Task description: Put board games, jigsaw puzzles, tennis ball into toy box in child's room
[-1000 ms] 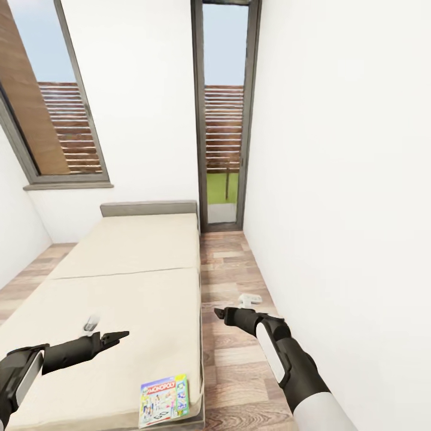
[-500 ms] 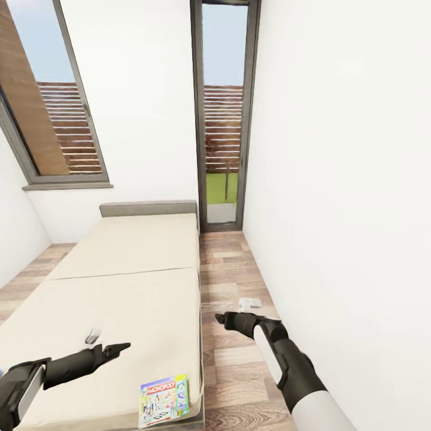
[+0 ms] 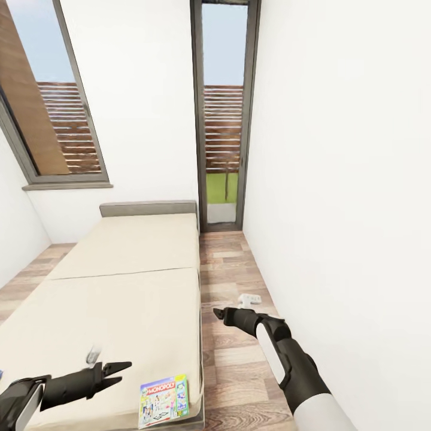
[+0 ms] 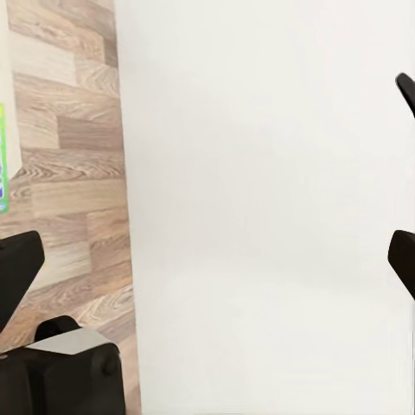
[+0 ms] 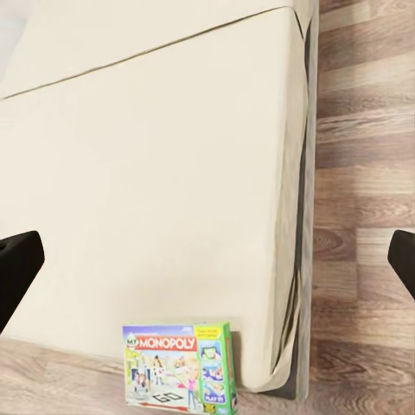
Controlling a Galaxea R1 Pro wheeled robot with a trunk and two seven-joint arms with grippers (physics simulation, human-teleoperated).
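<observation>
Monopoly box [image 3: 164, 401] lies on the bed [image 3: 131, 281] corner; left gripper [image 3: 123, 366] (fingers spread) hovers beside it, right gripper [image 3: 219, 313] likewise spread.

One board game [image 3: 164, 400] lies at the bed's [image 3: 126, 281] near right corner. One bed, two windows [image 3: 51, 102], two robot arms [image 3: 281, 353]. One small white object [image 3: 250, 299] sits on the right arm's wrist.
</observation>
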